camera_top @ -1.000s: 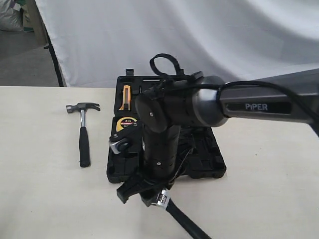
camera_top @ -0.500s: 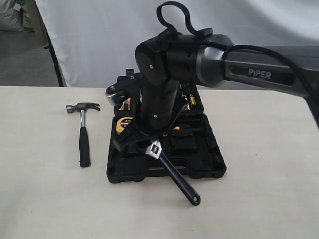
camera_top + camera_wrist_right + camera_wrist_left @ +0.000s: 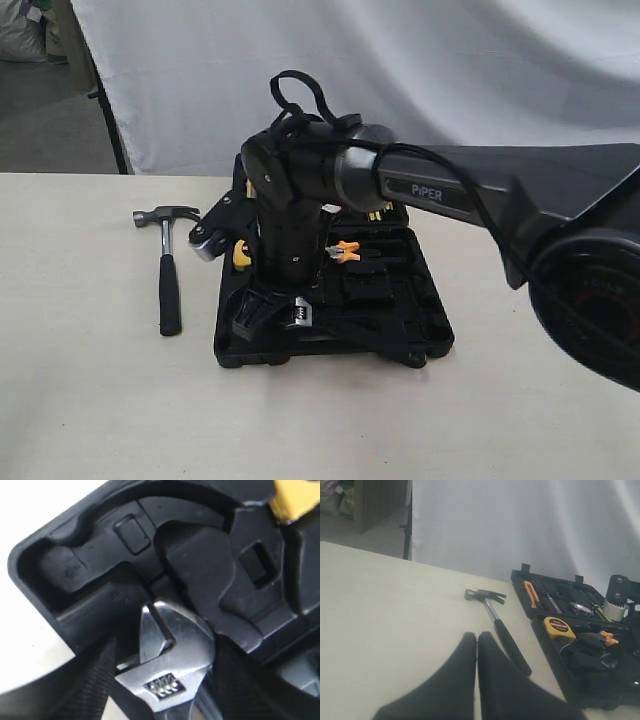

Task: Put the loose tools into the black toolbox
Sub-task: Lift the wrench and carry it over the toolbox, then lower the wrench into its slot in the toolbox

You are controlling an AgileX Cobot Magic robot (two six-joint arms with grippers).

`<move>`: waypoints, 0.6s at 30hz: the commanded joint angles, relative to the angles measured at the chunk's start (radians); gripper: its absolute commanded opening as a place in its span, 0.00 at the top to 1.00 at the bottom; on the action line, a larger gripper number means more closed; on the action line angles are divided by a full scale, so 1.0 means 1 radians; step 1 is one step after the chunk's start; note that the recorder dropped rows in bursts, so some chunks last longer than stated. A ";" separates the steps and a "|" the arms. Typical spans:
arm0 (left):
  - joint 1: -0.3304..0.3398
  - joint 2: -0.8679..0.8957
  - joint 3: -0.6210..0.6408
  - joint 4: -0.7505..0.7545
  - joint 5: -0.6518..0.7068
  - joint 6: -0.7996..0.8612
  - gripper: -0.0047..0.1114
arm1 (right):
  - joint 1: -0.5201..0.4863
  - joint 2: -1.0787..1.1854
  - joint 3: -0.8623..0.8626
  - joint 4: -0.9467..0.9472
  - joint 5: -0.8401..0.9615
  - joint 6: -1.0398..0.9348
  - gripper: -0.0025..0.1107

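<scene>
R gripper [image 3: 162, 690] is gripping adj. wrench [image 3: 167, 650] by its head, hovering over black toolbox [image 3: 400, 310]; next needs aligning w/ recess [image 3: 200, 575], then releasing.

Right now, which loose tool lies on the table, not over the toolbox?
The claw hammer, flat on the table left of the black toolbox; the adjustable wrench hangs in the right gripper over it.
</scene>
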 commanded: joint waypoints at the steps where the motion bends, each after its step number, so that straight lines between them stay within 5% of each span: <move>1: 0.025 -0.003 -0.003 0.004 -0.007 -0.005 0.95 | 0.009 -0.006 -0.013 -0.101 -0.025 -0.077 0.98; 18: 0.025 -0.003 -0.003 0.004 -0.007 -0.005 0.95 | -0.028 0.025 -0.013 -0.267 -0.208 -0.121 0.98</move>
